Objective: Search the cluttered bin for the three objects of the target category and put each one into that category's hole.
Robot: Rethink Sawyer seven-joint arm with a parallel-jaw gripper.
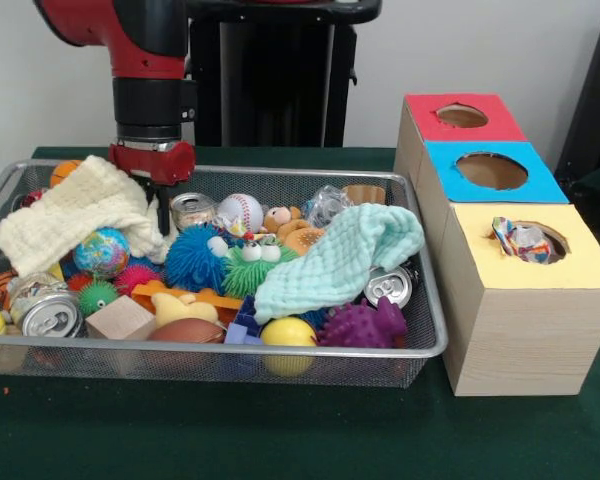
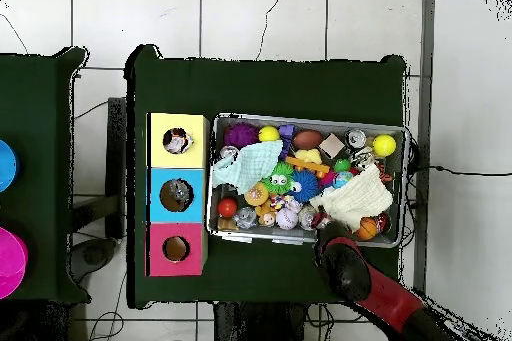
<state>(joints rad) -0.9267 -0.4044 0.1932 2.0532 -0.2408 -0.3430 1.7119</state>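
The wire mesh bin (image 1: 432,345) is full of mixed toys; it also shows in the overhead view (image 2: 404,189). One white wrinkly wad (image 1: 521,240) with red and blue patches sits in the yellow-surround hole (image 1: 580,262) of the wood-grain box, and shows there in the overhead view (image 2: 178,141). Another whitish wrinkly wad (image 1: 327,204) lies at the bin's back, by the mint cloth (image 1: 340,255). A third crinkly wad (image 1: 27,286) lies at the front left above a can. My gripper (image 1: 162,208) hangs low at the bin's back left, partly behind the cream cloth (image 1: 75,215). From overhead, the gripper (image 2: 322,225) is at the bin's lower edge.
The blue-surround hole (image 1: 491,170) and red-surround hole (image 1: 461,115) lie behind the yellow one. The bin holds spiky balls (image 1: 194,257), a baseball (image 1: 240,210), cans (image 1: 50,316), a globe ball (image 1: 101,252), a wooden block (image 1: 120,318) and yellow balls (image 1: 288,332).
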